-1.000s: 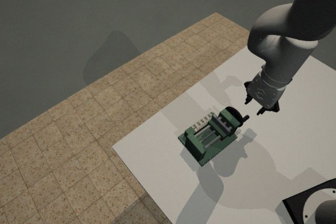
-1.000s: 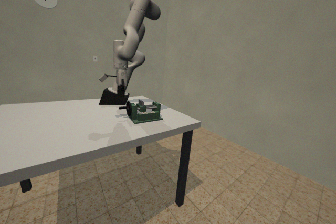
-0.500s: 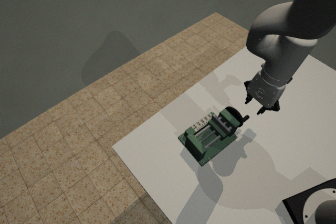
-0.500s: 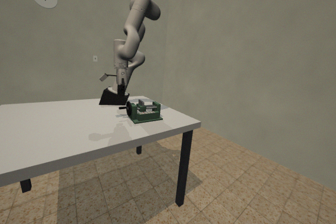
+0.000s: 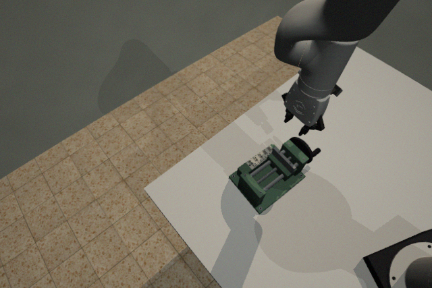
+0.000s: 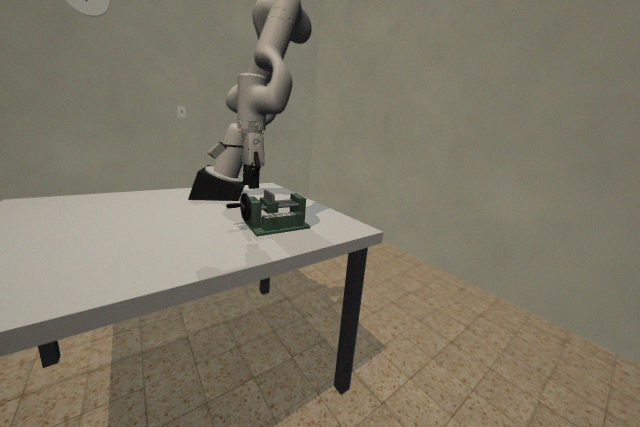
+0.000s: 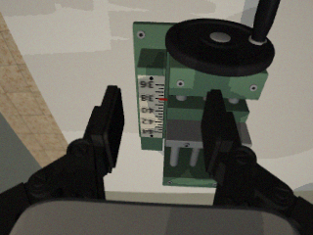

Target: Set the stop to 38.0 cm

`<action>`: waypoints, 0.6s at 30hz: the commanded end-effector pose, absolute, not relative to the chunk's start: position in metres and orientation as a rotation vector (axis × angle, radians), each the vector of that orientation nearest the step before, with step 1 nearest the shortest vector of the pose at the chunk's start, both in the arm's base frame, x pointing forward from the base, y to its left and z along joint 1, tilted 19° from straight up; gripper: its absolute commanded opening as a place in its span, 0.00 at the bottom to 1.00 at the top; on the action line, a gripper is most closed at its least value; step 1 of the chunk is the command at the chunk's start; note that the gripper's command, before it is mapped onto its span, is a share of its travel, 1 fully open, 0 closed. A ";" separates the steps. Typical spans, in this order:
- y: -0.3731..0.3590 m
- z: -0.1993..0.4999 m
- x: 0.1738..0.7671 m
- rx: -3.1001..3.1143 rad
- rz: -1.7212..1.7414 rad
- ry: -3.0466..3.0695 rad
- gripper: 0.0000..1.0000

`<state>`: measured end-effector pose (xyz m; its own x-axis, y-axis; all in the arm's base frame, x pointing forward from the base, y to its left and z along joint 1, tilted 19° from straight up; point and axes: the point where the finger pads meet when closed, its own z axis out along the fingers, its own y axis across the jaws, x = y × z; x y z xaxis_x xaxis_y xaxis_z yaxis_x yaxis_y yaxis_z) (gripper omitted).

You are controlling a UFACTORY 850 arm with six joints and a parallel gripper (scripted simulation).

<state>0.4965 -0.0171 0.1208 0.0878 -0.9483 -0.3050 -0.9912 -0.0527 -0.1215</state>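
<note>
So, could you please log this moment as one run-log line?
gripper: open, empty | above handwheel, not touching | red pointer: at 38 mark | scale: readable

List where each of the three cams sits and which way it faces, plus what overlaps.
Top: high above the table, looking down at the green stop fixture; forearm and claw show.
Exterior: across the room, facing the table; the whole arm shows.
Wrist: behind the claw, looking down on the handwheel and scale; both fingers show.
All three share the fixture and the open claw.
</note>
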 end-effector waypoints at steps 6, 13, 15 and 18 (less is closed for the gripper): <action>-0.014 0.121 0.505 -2.078 0.212 1.937 0.57; -0.014 0.120 0.505 -2.078 0.212 1.937 0.57; -0.014 0.120 0.505 -2.078 0.212 1.937 0.57; -0.014 0.120 0.505 -2.078 0.212 1.937 0.57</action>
<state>0.5038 -0.0134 0.1196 0.0839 -0.9494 -0.3028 -0.9926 -0.0528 -0.1097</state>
